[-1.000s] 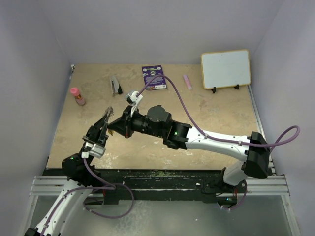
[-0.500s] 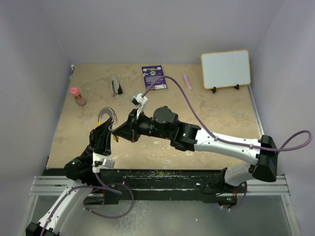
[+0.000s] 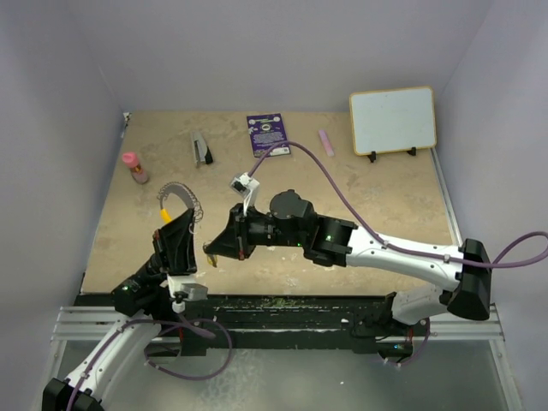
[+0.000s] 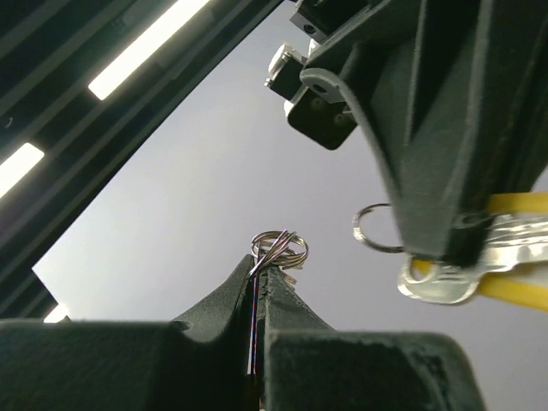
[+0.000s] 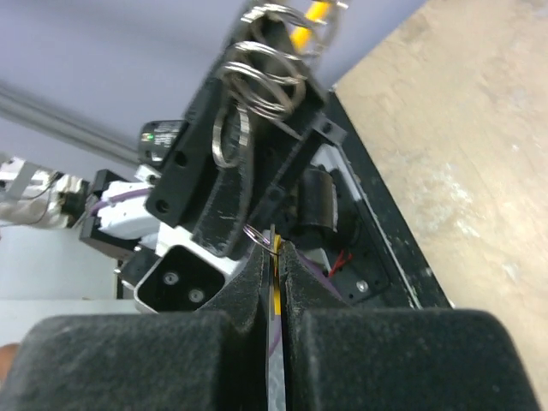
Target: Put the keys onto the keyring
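Observation:
My left gripper (image 3: 181, 216) points upward and is shut on the keyring (image 3: 181, 196), a chain of linked silvery loops with a yellow-orange piece at its far end. In the left wrist view the jaws (image 4: 261, 272) pinch the loops (image 4: 279, 249). My right gripper (image 3: 211, 251) is shut on the keys (image 3: 208, 255), just right of the left gripper and nearer than the keyring. In the left wrist view the keys (image 4: 445, 281) hang under the right fingers with a small ring (image 4: 371, 231). In the right wrist view the jaws (image 5: 274, 248) clamp a yellow-headed key; the keyring (image 5: 264, 79) is above.
At the back of the tan table (image 3: 377, 197) lie a pink-capped bottle (image 3: 134, 168), a grey-and-black tool (image 3: 201, 148), a purple card (image 3: 268, 134), a pink stick (image 3: 326, 141) and a white board (image 3: 393, 120). Pale lavender walls enclose three sides.
Both grippers have drawn back toward the near edge. The left gripper tilted upward with the keyring. The right gripper moved down and nearer with the keys, now below the keyring.

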Tool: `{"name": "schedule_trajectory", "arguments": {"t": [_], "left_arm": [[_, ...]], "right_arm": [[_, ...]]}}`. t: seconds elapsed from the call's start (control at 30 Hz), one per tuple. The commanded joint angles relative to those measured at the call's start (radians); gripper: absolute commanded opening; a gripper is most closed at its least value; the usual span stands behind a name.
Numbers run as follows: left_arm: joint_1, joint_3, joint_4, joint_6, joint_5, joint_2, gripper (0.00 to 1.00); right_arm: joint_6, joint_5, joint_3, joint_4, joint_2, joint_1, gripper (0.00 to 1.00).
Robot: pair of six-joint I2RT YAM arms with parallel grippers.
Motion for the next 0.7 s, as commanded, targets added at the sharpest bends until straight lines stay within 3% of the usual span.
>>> {"name": "schedule_trajectory", "arguments": {"t": [0.0,0.27,0.43,0.67], "left_arm": [[0.004,-0.061,0.033,0.056,0.028,0.001,0.03],[0.005,-0.056,-0.182,0.119,0.121,-0.011,0.03],[0.004,0.005,-0.473,0.158,0.145,-0.032,0.03],[0.005,0.016,-0.516,0.179,0.139,-0.034,0.03]], "right_arm": [[-0.009,0.202,0.025,-0.199,-0.089,0.003,0.0],[-0.067,0.445,0.133,-0.436,-0.123,0.032,0.0],[-0.09,0.485,0.236,-0.532,-0.058,0.042,0.0],[-0.061,0.514,0.274,-0.603,-0.009,0.051,0.0]]}}
